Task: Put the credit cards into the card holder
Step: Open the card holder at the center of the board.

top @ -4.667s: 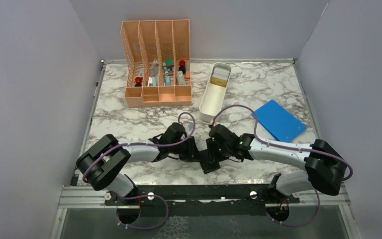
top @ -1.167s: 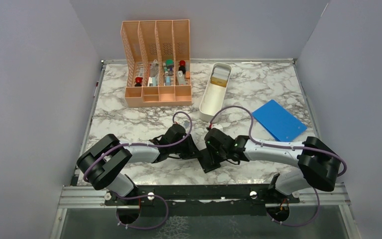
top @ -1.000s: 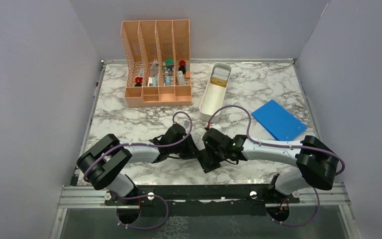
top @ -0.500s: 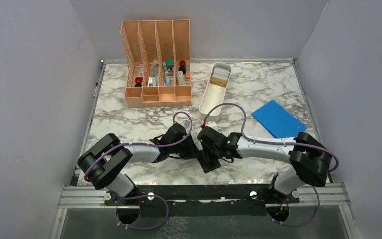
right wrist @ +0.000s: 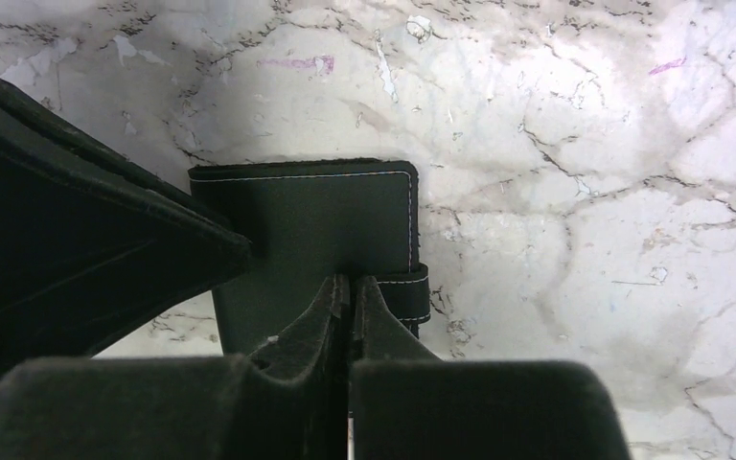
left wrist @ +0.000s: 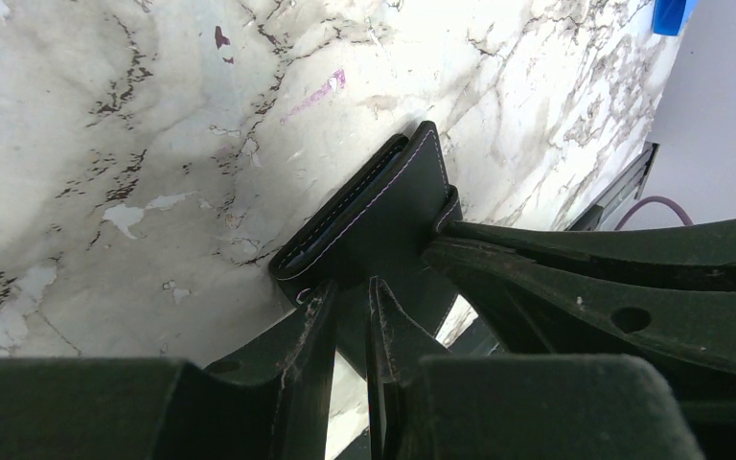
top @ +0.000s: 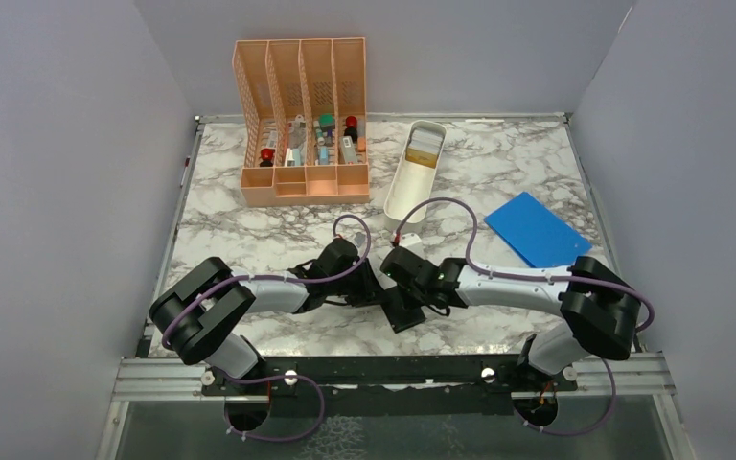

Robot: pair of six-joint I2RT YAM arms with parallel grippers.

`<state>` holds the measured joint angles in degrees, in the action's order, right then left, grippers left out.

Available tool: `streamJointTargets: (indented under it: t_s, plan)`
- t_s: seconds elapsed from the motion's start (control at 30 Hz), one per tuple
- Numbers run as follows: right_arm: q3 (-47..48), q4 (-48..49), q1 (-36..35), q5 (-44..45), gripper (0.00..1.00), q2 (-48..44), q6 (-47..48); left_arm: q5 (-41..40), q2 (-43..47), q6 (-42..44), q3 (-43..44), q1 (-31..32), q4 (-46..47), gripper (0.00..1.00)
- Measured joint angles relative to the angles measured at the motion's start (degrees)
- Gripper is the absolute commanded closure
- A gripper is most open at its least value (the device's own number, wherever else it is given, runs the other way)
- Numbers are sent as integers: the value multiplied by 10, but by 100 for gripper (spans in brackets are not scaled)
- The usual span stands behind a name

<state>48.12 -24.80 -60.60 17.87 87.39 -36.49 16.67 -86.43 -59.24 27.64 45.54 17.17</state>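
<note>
- Biggest of all, the grey-veined white marble table [top: 249, 240] carries everything here.
- Back left, the peach slotted plastic desk organizer [top: 302, 115] stands upright, with small odds and ends in its compartments.
- Over on the right, the flat blue rectangular sheet [top: 535, 230] lies alone.
- Just beside the organizer, the long white oblong tray [top: 404, 196] holds the thin tan and white credit cards [top: 423, 150] at its far end.
- Near edge, centre: both arms meet over the small black stitched folding card holder [top: 404, 309]. It lies folded on the marble, well apart from the cards.
- The left gripper [left wrist: 345, 287] pinches the holder's edge, fingers a sliver apart.
- The right gripper [right wrist: 350, 280] has its fingers pressed together at the snap-tab side. Whether it pinches anything, I cannot tell.
</note>
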Motion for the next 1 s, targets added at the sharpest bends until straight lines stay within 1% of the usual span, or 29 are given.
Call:
streamJointTargets:
  t_s: [0.47, 0.8, 0.9, 1.0]
  plan:
    - [-57, 56, -1, 9, 99, -58, -13, 0, -4, 1, 3, 0, 0, 79]
    - [-97, 54, -1, 13, 99, -124, -16, 4, -9, 1, 3, 0, 5, 78]
    - [-99, 54, -1, 11, 99, -142, -17, 8, -9, 0, 3, 0, 6, 71]
    - [-99, 54, -1, 2, 99, -167, -24, 7, -1, 4, 8, 0, -5, 60]
